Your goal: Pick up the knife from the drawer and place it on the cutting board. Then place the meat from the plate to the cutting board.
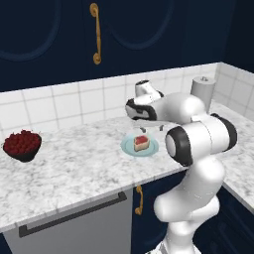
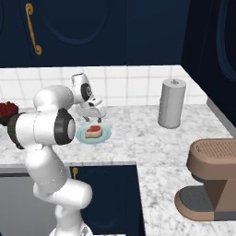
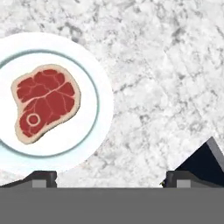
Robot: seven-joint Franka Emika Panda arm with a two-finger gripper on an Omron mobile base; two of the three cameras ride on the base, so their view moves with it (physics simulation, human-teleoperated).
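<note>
Meat (image 3: 43, 103) on plate (image 3: 101, 109), marble worktop (image 3: 166, 65); fingers (image 3: 41, 177) spread wide, empty, hovering beside. Advice: centre over steak, descend straight, close across narrow width.

The white arm is rising from its base, folding at a bulky dark-jointed elbow and reaching forward and toward ten o'clock over the surface. Its wrist is bending downward, so the pincer (image 2: 94, 120) is pointing down, hanging above the surface with both dark fingertips (image 3: 43, 178) standing wide apart, gripping nothing.
</note>
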